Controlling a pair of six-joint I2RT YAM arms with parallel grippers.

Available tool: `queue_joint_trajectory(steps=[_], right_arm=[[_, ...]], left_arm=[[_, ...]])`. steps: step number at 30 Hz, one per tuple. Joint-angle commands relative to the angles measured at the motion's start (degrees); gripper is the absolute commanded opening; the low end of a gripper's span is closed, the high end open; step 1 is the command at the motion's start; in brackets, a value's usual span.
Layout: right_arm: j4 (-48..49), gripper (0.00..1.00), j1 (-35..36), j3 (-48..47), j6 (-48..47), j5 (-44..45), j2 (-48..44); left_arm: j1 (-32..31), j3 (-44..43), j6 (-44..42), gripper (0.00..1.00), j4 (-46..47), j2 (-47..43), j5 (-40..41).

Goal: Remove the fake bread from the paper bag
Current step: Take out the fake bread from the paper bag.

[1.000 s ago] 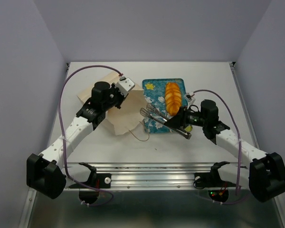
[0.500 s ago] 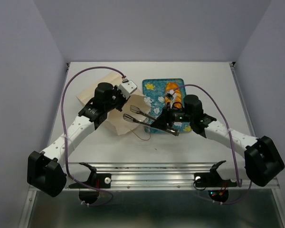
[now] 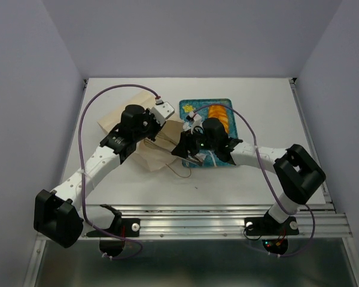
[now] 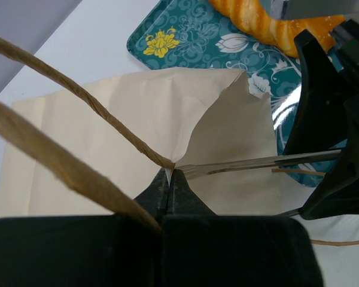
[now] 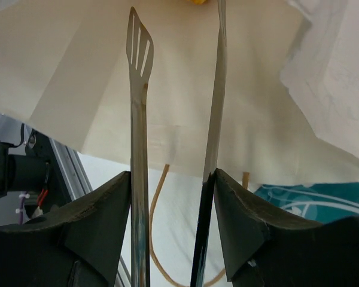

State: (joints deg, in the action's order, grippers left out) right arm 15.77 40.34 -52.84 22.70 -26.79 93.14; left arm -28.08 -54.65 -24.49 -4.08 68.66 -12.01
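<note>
The paper bag (image 3: 161, 156) lies flat on the table left of the tray, its mouth facing right. My left gripper (image 3: 152, 130) is shut on the upper lip (image 4: 169, 170) of the bag where a string handle (image 4: 78, 89) joins, and it holds the mouth lifted. My right gripper (image 3: 187, 147) is part open, holding metal tongs (image 5: 137, 89), whose arms stand spread and reach into the bag's mouth (image 5: 167, 89). A sliver of yellow (image 5: 197, 2) shows deep inside. One long ridged piece of fake bread (image 3: 218, 116) lies on the teal floral tray (image 3: 194, 110).
The tray's near corner (image 5: 323, 194) sits just right of the bag's mouth. A loose string handle (image 3: 179, 173) curls on the table in front of the bag. The right arm's black body (image 4: 329, 119) crosses over the tray. Grey walls close in on three sides.
The right arm swung left off the tray and pushed the tongs into the bag's mouth, their arms spreading a little. The left gripper kept its hold on the bag's lip.
</note>
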Motion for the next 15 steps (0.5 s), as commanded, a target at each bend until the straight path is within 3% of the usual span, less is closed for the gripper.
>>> queue_joint_trajectory(steps=[1,15], right_arm=[[8.8,0.61,1.6,-3.2,2.5,4.9,2.7],[14.1,0.63,6.6,-6.0,-1.1,5.7,9.9]], left_arm=[[-0.5,-1.2,1.6,0.0,2.0,0.0,-0.3],[-0.7,-3.7,4.6,0.0,2.6,2.1,0.2]])
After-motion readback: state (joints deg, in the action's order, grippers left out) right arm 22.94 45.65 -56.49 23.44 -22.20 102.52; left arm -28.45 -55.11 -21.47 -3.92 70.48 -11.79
